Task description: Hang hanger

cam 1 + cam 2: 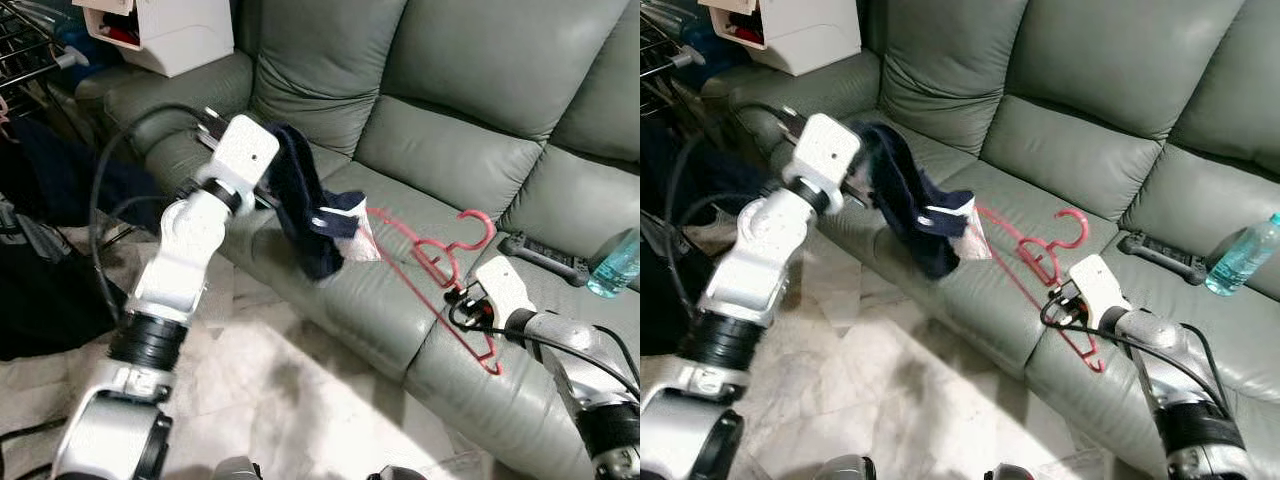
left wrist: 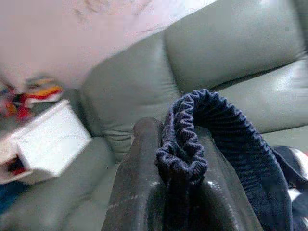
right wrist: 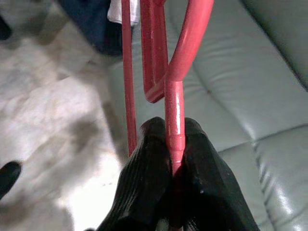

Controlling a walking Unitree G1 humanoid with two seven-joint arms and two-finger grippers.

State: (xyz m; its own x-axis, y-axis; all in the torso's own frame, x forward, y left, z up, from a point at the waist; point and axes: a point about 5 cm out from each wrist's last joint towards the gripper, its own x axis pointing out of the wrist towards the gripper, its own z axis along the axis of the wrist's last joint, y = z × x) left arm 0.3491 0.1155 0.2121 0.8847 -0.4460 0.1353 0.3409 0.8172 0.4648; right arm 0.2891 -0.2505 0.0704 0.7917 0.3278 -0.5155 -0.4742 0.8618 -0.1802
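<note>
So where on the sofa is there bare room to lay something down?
Free: the middle seat cushion behind the red plastic hanger, and the front seat strip between the dark navy garment and the right end effector. Crowded: the right seat, with the black remote control and clear plastic bottle; the white box sits on the left armrest.

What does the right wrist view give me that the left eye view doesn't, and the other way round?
Right wrist view: the right gripper with both fingers closed on the red hanger at its neck.

Left eye view: the left gripper holding up the navy garment, plus a water bottle and a remote on the sofa.

Both: hanger, garment, sofa, pale floor.
</note>
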